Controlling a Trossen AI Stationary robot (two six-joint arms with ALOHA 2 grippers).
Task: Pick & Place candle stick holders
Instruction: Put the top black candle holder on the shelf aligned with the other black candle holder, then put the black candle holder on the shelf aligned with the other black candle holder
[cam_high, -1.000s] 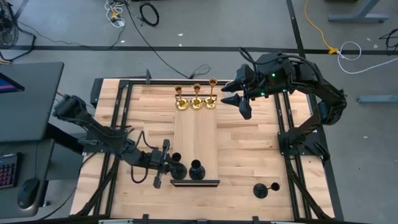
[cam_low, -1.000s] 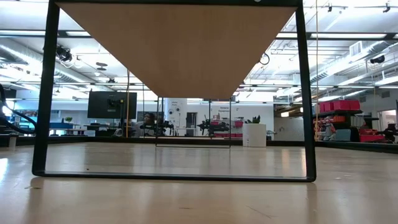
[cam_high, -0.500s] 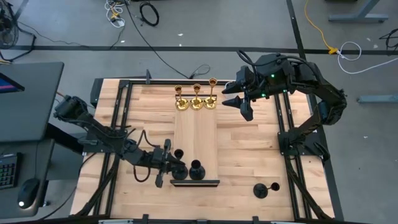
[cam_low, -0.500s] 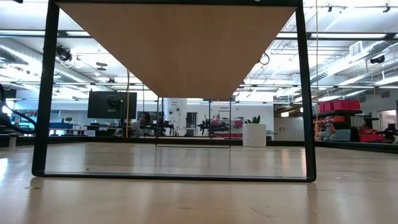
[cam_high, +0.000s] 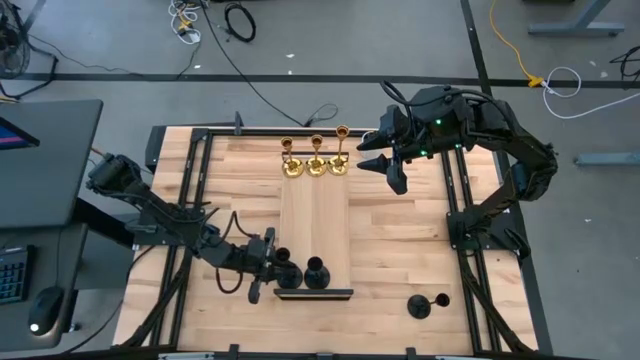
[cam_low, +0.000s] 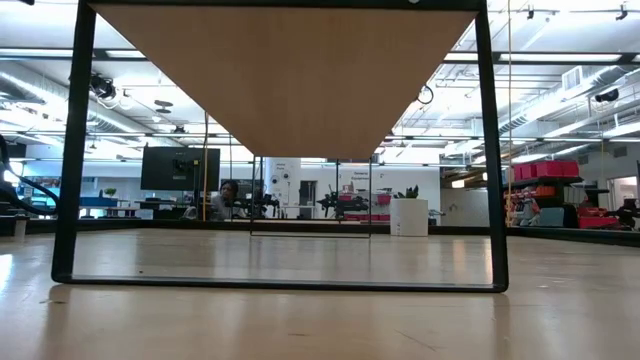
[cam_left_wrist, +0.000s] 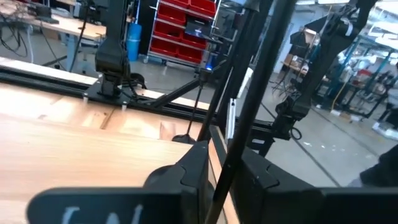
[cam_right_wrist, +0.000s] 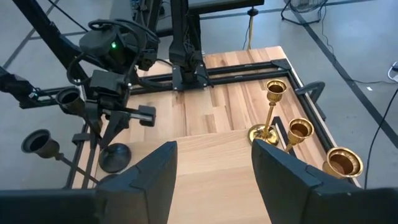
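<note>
- The left gripper sits low over the near edge of the table, right at a black candle stick holder by the left edge of the pale centre board. Whether its fingers clamp that holder cannot be told from above.
- In the left wrist view, a thin dark stem runs up between the left arm's own fingers, but actual contact is not clear.
- A second black holder stands upright on the board just beside the first, next to a dark bar at the board's near end.
- A third black holder stands upright near the table's near right corner, well apart from the others.
- Three gold holders stand upright in a row at the board's far end; the right wrist view shows them too.
- The right gripper hovers just right of the gold row, its fingers spread apart and grasping nothing.
</note>
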